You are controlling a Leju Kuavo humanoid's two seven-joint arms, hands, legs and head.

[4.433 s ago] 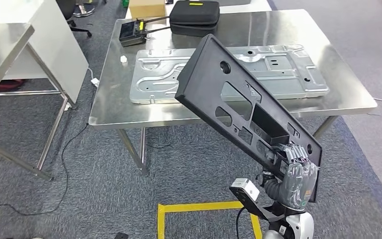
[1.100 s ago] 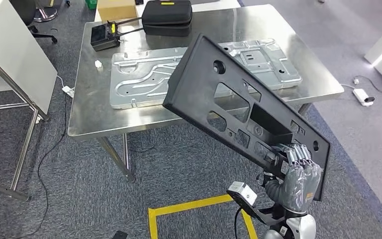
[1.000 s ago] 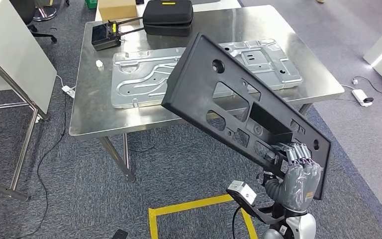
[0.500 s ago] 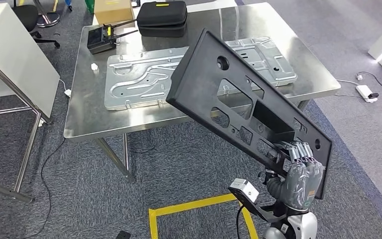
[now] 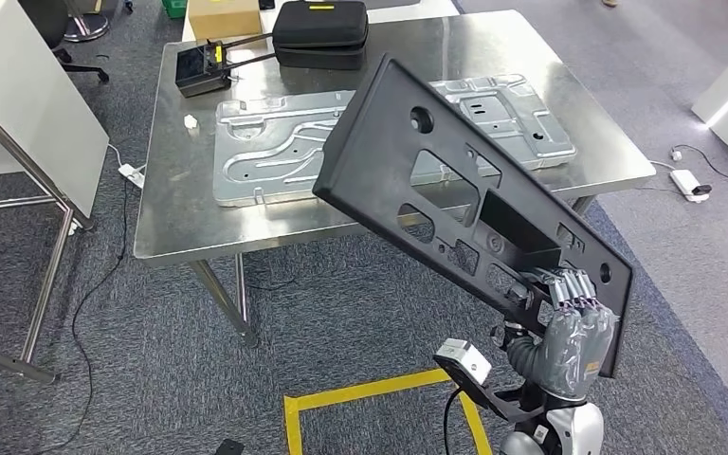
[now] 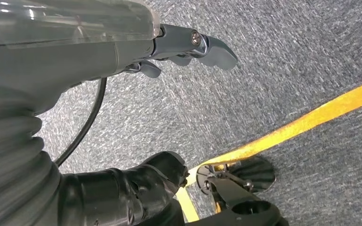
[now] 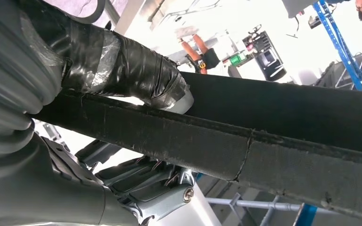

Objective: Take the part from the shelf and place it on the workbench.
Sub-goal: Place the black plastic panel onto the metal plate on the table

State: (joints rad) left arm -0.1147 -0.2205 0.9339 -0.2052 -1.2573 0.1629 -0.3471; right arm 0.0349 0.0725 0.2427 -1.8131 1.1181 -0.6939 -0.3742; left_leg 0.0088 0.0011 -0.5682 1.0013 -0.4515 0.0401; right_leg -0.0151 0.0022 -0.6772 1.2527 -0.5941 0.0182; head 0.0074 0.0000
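Black and flat, the part is already off the shelf: the right hand grips its near lower end, and the panel slants up and away from that hand, its far end over the workbench edge. Setting it down is, I judge, all that remains. The left hand hangs over the carpet holding nothing, fingers loosely curled.

My right hand is raised in front of me, fingers curled over a panel's lower edge. My left hand hangs down, holding nothing.
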